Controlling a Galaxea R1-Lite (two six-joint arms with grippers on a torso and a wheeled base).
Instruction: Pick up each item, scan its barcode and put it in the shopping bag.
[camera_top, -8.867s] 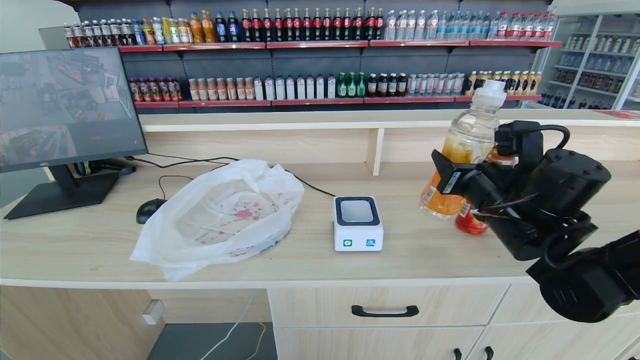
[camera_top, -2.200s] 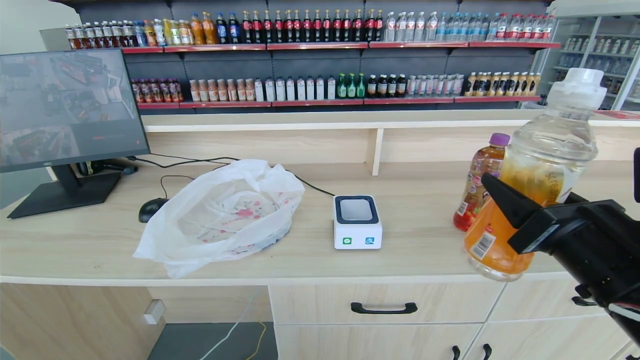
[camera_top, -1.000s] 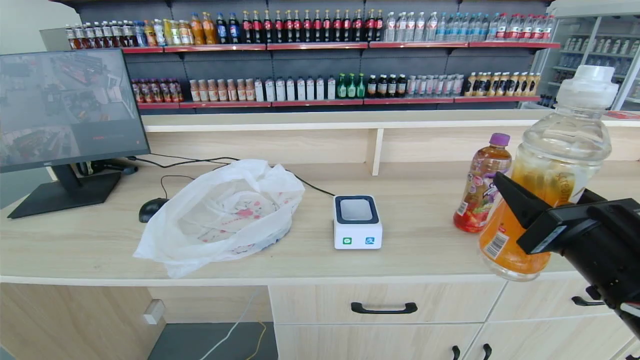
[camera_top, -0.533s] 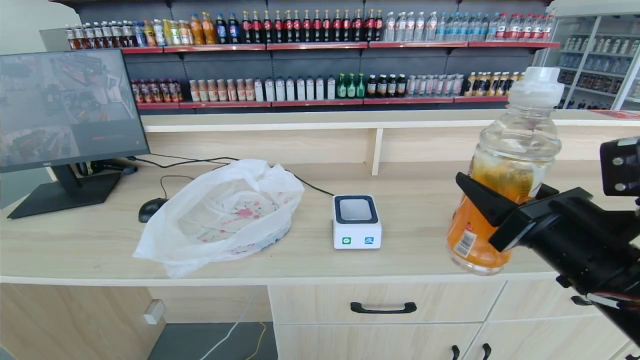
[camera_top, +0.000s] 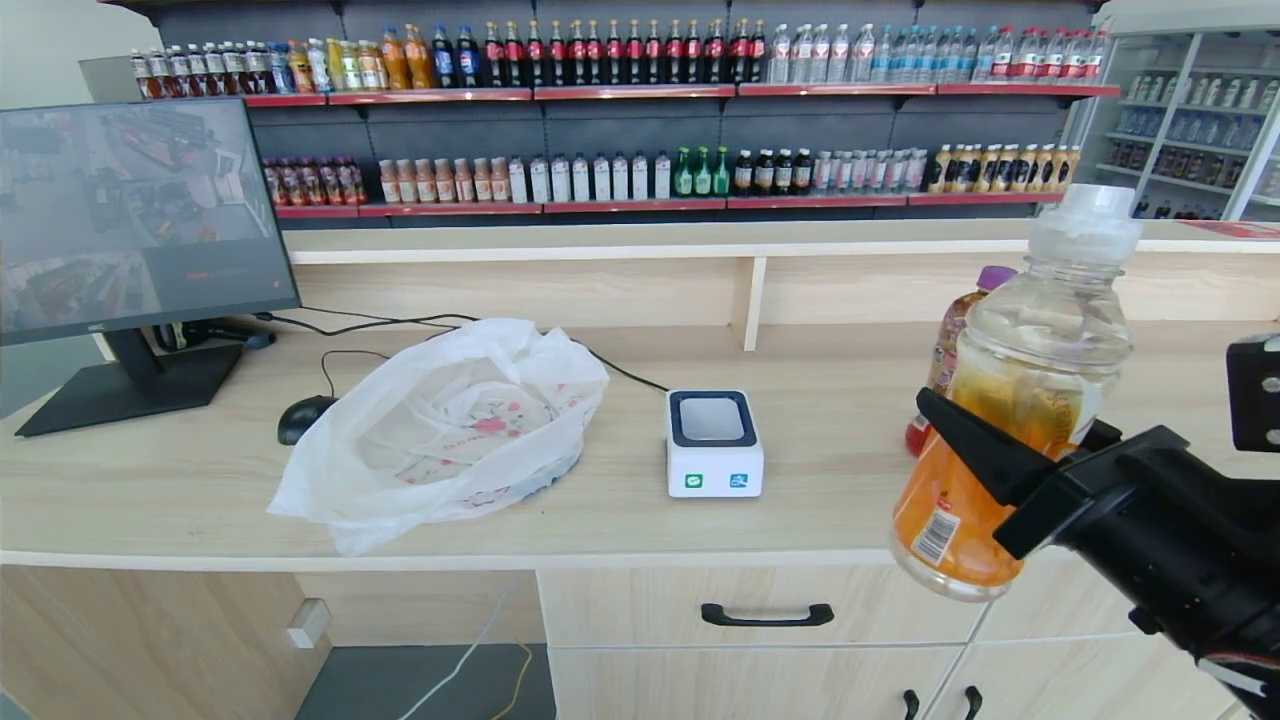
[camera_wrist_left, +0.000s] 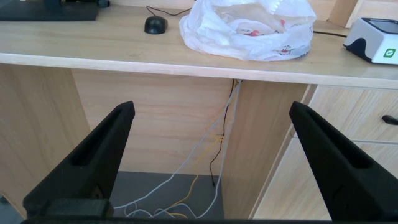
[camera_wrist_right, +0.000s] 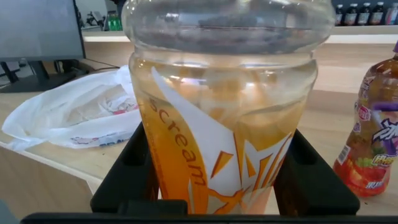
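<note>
Right gripper (camera_top: 1010, 425) tight around upright orange bottle (camera_top: 950, 510), in air right of scanner (camera_top: 714, 443).

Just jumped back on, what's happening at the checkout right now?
The right gripper holds an orange drink bottle upright in the air, off to the right of the barcode scanner, not over it. A purple-capped bottle stands on the counter behind it. The shopping bag lies open left of the scanner. The left gripper hangs open below counter level.

Bright, even indoor light, soft shadows
</note>
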